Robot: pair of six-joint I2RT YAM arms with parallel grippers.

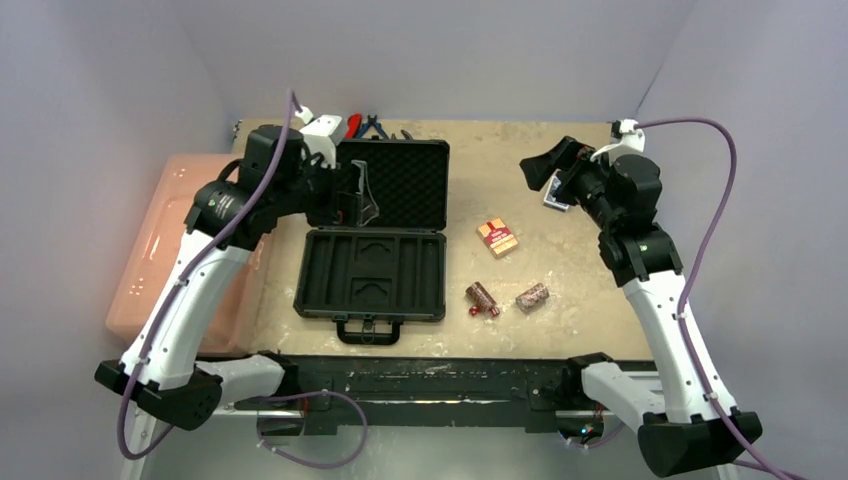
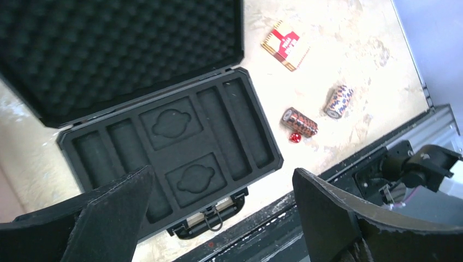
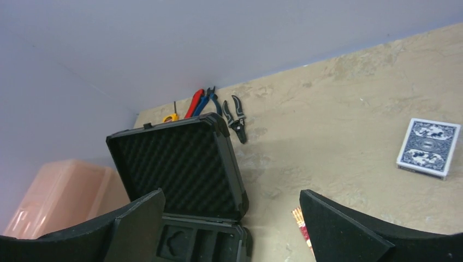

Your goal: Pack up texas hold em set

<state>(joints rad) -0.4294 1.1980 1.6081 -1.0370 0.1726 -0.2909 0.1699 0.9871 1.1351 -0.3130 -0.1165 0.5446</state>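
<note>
My right end effector [image 3: 230, 196] hangs wide open and empty. The blue deck [image 3: 429, 148] lies flat on the table [image 3: 338, 125] at right of frame, seemingly just outside my fingers [image 3: 349, 234], its long axis roughly upright.

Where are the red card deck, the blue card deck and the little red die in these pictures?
red card deck [image 1: 497, 238], top view, middle of its face.
blue card deck [image 3: 429, 148], right wrist view, middle of its patterned back.
red die [image 2: 295, 138], left wrist view, its upper face.
</note>
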